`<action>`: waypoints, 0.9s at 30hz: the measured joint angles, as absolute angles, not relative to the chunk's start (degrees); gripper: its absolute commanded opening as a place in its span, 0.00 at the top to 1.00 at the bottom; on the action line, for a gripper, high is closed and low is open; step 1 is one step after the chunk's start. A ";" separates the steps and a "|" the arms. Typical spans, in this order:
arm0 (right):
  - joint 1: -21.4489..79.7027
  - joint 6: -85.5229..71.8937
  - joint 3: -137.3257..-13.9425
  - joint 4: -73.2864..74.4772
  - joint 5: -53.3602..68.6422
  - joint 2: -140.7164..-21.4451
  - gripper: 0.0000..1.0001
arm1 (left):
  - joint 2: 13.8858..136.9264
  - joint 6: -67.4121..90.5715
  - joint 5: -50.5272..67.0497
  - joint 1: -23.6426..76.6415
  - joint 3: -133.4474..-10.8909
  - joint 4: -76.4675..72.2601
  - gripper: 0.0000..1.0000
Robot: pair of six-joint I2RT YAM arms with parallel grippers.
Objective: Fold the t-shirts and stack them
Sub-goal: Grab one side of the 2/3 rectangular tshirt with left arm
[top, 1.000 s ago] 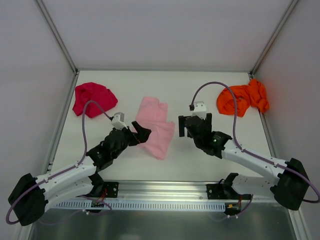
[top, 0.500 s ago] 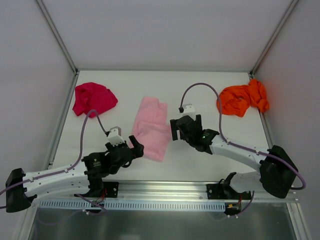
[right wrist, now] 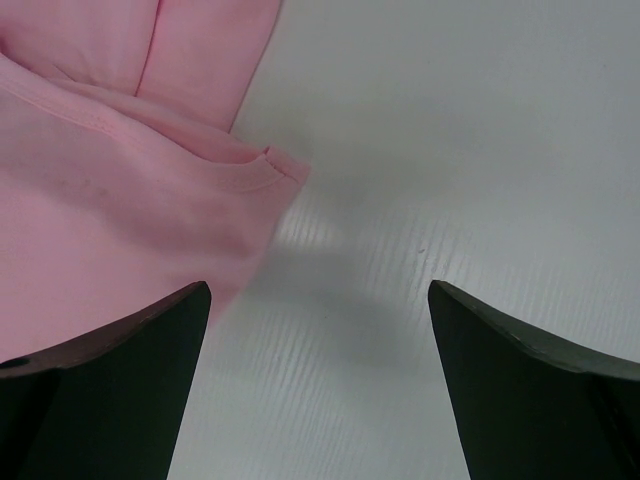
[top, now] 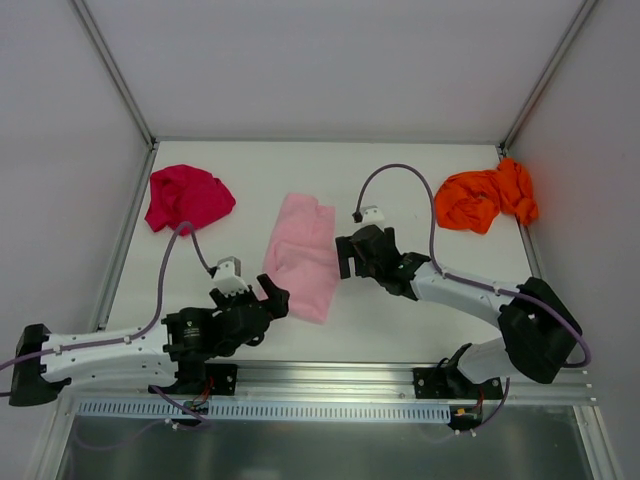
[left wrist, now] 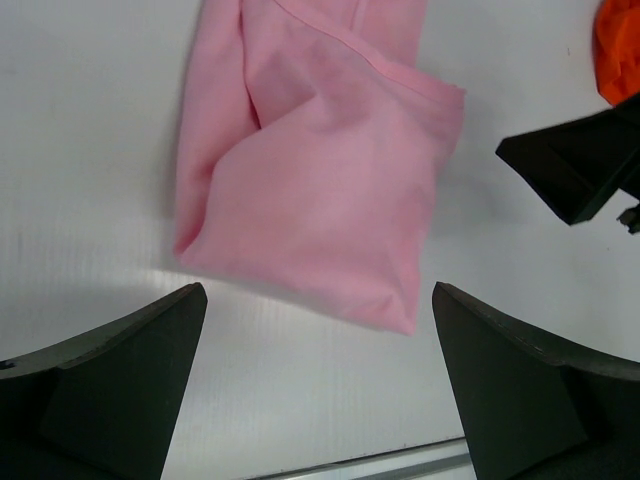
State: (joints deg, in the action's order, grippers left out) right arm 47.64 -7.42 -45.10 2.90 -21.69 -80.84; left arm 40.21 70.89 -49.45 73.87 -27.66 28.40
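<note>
The light pink t-shirt [top: 303, 255] lies partly folded near the middle of the worktop [top: 400, 175], a long shape running from the far side toward the near edge. Creased layers overlap along its length. The magenta-red t-shirt [top: 185, 198] sits crumpled by the left edge, toward the far left corner. The bright orange t-shirt [top: 485, 197] is bunched in the far right corner, against the right edge. The three lie well apart from one another.

The left hand [top: 272, 297] is low over the worktop, just beside the near left corner of the pink cloth. Its jaws are spread wide and released, grasping nothing. In its wrist view the near end of the pink cloth lies ahead of the jaws, with bare worktop beneath them.

The right hand [top: 345, 257] is just beside the right edge of the same shirt, also released and empty. Its wrist view shows a stitched hem reaching toward the left jaw, and whether they touch cannot be told.
</note>
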 measured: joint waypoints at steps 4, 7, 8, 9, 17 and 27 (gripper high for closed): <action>47.48 -7.42 -45.34 2.35 -20.32 -81.91 0.04 | 45.82 70.76 -48.60 78.50 -26.17 21.91 0.01; 47.48 -7.44 -45.43 2.24 -19.77 -82.19 0.05 | 48.40 71.18 -48.64 82.17 -25.63 18.50 0.01; 47.48 -7.44 -45.47 2.22 -19.64 -82.19 0.05 | 48.73 72.10 -49.17 83.64 -25.63 17.98 0.01; 47.48 -7.44 -45.54 2.22 -19.62 -82.19 0.05 | 49.01 73.47 -50.22 85.06 -25.63 18.00 0.01; 47.48 -7.42 -45.74 2.59 -19.79 -81.12 0.06 | 57.04 85.30 -57.23 88.16 -25.82 21.71 0.01; 47.33 -5.04 -53.43 13.21 -28.27 -66.83 0.05 | 67.75 88.49 -60.84 88.14 -28.45 21.96 0.01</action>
